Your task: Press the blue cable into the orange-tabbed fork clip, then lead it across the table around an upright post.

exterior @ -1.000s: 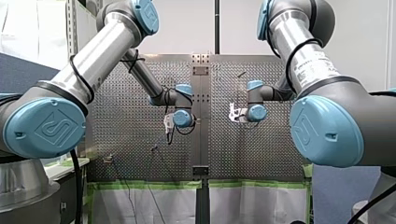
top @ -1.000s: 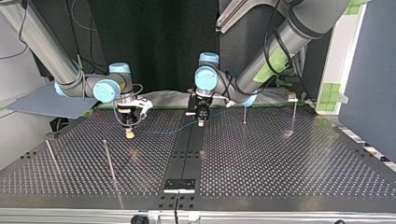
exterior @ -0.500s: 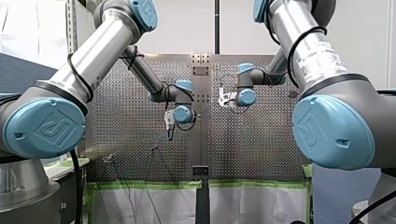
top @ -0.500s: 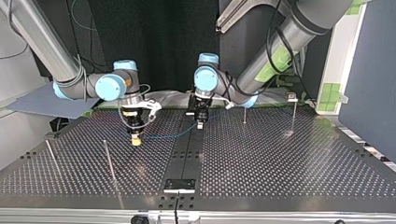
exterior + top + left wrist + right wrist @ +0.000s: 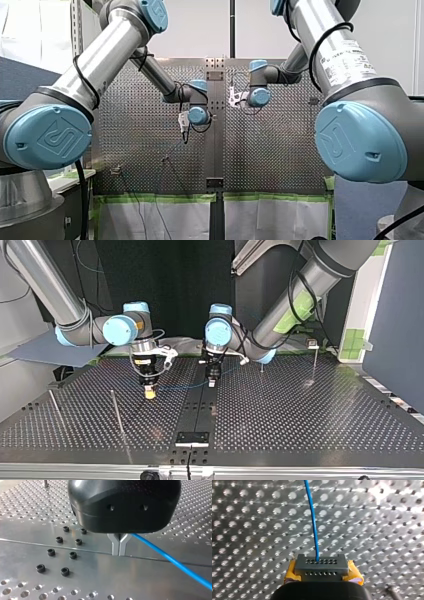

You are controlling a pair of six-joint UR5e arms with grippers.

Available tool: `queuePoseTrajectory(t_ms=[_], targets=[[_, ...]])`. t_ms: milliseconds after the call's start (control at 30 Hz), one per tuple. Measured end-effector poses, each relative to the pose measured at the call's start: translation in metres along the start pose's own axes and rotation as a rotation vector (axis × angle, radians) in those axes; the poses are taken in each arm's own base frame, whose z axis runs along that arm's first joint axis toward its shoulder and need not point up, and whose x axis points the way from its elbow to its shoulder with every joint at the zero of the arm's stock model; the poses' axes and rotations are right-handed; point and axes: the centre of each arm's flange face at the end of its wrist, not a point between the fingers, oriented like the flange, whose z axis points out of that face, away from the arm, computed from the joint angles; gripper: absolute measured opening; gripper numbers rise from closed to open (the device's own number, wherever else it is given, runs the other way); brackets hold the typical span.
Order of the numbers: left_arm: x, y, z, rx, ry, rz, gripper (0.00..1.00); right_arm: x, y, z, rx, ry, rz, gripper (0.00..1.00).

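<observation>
Cable work in mid-span: over the perforated tabletop [image 5: 300,430], my left arm [image 5: 305,285] and my right arm [image 5: 45,285] share one blue cable [image 5: 182,387]. It runs low and nearly level above the centre strip. In the top view the right jaws, yellow-padded, sit at 9 o'clock of the left jaws. Both pairs are pinched tight on the cable, which leaves the left pair's metal tips sideways [image 5: 175,563] and runs straight ahead of the right pair [image 5: 312,517]. The orange-tabbed clip cannot be made out in any view. The step in hand looks like the lead across the tabletop. A thin post [image 5: 116,410] stands at 8 o'clock of the right jaws, and rounding it probably calls for a firm, slip-free pinch and a taut span.
</observation>
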Motion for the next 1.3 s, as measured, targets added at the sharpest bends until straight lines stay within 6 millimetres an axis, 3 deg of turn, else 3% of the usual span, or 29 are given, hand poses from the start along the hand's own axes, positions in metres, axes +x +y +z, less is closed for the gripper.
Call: queuePoseTrajectory(t_ms=[500,933,1300], targets=[[-0.006,0.004,0.007,-0.002,-0.015,-0.022,0.00,0.044,-0.010,-0.002,0.014,0.072,0.003,0.00],[-0.032,-0.007,0.022,0.022,-0.064,-0.094,0.00,0.084,-0.013,-0.001,0.018,0.138,0.008,0.00],[-0.033,-0.017,0.018,0.040,-0.060,-0.098,0.00,0.112,-0.006,-0.003,0.009,0.172,0.013,0.00]])
